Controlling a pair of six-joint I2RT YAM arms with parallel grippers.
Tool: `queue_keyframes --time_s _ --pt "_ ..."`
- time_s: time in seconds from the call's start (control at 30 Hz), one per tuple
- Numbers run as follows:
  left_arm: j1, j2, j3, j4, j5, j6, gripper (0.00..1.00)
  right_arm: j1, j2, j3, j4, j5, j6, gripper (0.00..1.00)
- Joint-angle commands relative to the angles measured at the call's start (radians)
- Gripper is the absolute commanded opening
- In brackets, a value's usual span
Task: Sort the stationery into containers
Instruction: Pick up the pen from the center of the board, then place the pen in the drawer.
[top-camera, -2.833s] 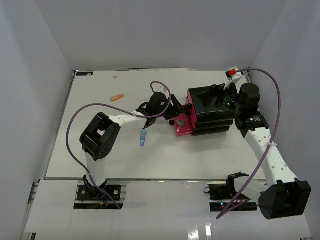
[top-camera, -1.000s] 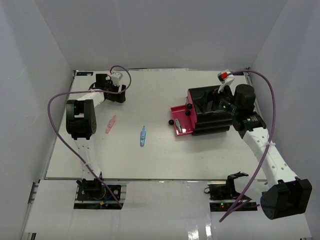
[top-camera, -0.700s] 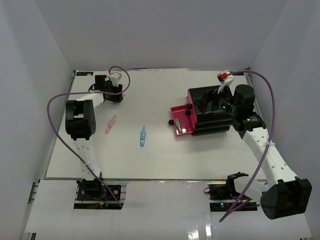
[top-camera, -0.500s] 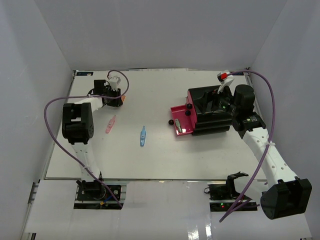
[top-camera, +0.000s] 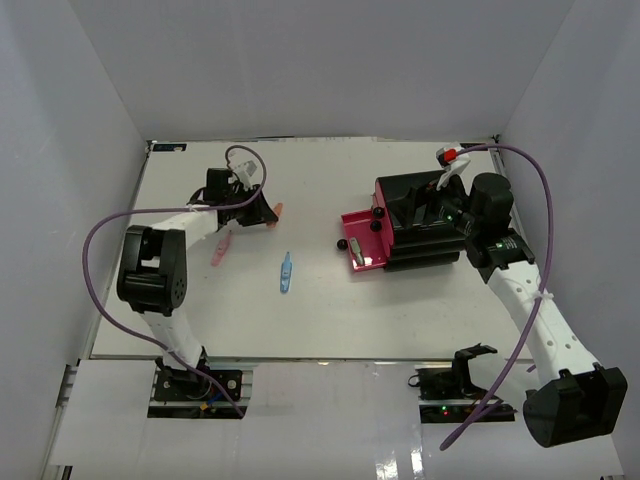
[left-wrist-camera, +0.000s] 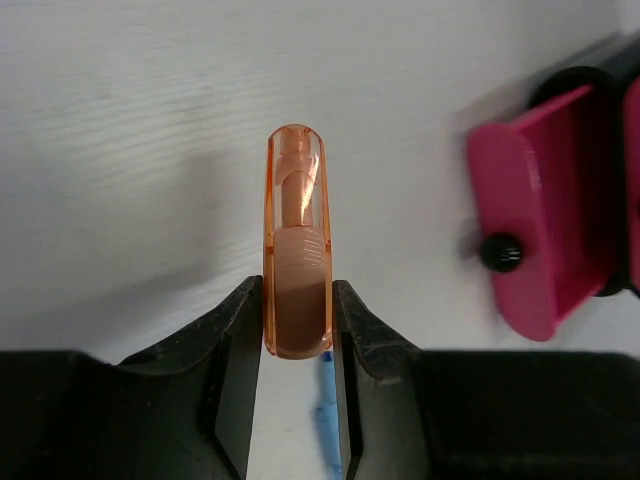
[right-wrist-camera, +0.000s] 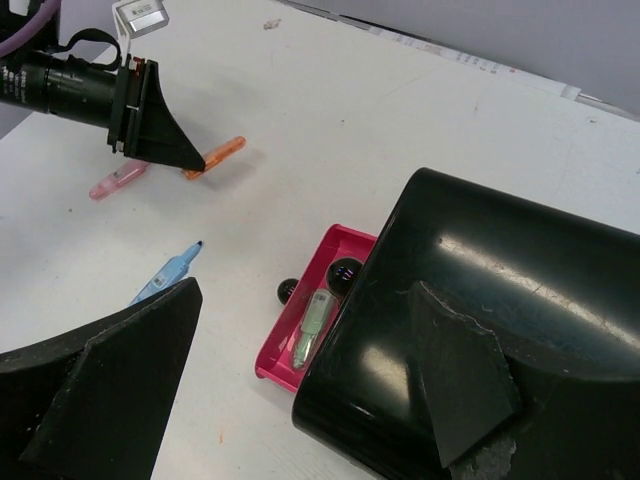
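Left wrist view gives the step in hand: an orange pen (left-wrist-camera: 296, 200) is clamped by its near end between the jaws of the left gripper (left-wrist-camera: 297, 300), with most of its length left sticking out ahead. The pick is judged to be done and the carry to be due. From the top view the pen is placed well to the left of the black cabinet (top-camera: 430, 215), over the white table (top-camera: 400, 310). Whether it has been raised clear of the surface cannot be told for certain, though a shadow beneath it in the right wrist view suggests that it has.

One magenta drawer (top-camera: 362, 238) is seen pulled out from the cabinet's left face, and a pale pen (right-wrist-camera: 313, 322) is already lodged in it. For the next move, a sweep towards that drawer is called for. The orange pen would need to be turned to lie along the tray and let go only once it is inside the rim.

The pen is seen as a slim translucent orange shell with a rounded tip, through which a darker core and a ribbed band are visible.

A pink pen (top-camera: 221, 248) and a light-blue piece (top-camera: 286, 272) are left on the table lower in the top view than the held pen. The right gripper (right-wrist-camera: 307, 290) is held above the cabinet with its fingers spread wide and nothing between them.
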Motion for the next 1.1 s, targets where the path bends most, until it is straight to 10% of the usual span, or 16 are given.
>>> queue_keyframes --time_s 0.0,0.7,1.07 --pt "-0.135 -0.133 -0.015 0.090 -0.013 -0.206 0.20 0.008 -0.030 0.000 0.039 0.007 0.008 0.90" --pt "-0.531 0.068 0.163 0.237 -0.242 -0.552 0.24 0.014 -0.097 -0.023 0.039 0.055 0.001 0.90" --pt "-0.568 0.059 0.163 0.211 -0.324 -0.555 0.58 0.016 -0.108 -0.028 0.039 0.058 0.001 0.90"
